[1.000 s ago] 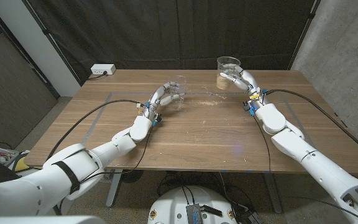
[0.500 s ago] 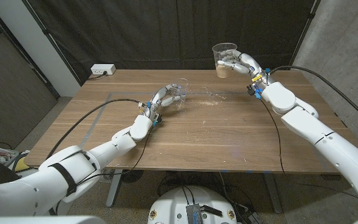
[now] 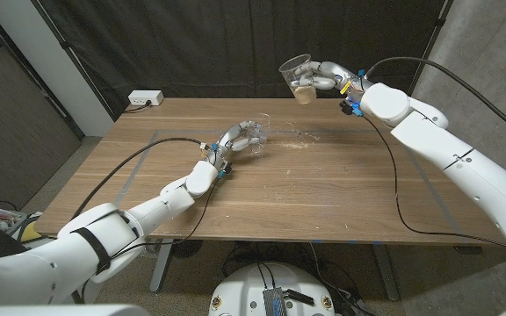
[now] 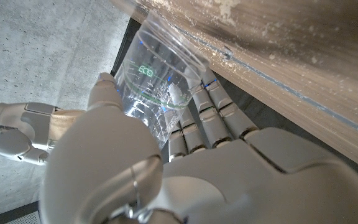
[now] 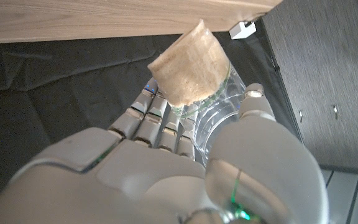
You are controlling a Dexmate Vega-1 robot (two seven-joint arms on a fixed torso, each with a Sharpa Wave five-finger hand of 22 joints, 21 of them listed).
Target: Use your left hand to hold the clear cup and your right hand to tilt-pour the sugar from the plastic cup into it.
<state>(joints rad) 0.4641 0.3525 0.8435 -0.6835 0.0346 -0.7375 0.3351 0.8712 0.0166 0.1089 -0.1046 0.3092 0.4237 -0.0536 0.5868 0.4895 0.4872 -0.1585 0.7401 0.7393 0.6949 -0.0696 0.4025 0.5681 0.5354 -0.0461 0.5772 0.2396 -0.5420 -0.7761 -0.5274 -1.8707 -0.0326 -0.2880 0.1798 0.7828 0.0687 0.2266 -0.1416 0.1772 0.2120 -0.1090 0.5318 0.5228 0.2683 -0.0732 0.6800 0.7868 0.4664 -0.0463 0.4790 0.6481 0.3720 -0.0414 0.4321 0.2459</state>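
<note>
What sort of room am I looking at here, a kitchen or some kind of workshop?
Most likely a robot test lab, not a kitchen: a bare wooden table stands before a black curtain and a concrete wall, with cables trailing off the arms and a power strip at the table's far corner.

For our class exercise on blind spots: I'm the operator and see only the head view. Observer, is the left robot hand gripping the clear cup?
Observer: Yes, the left wrist view shows the left robot hand wrapping the clear cup, thumb opposite fingers.
Operator: Anything inside?
Observer: A few white specks on its wall.
Operator: And the sugar?
Observer: A tan lump of sugar packed at the bottom of the plastic cup in the right robot hand.
</note>
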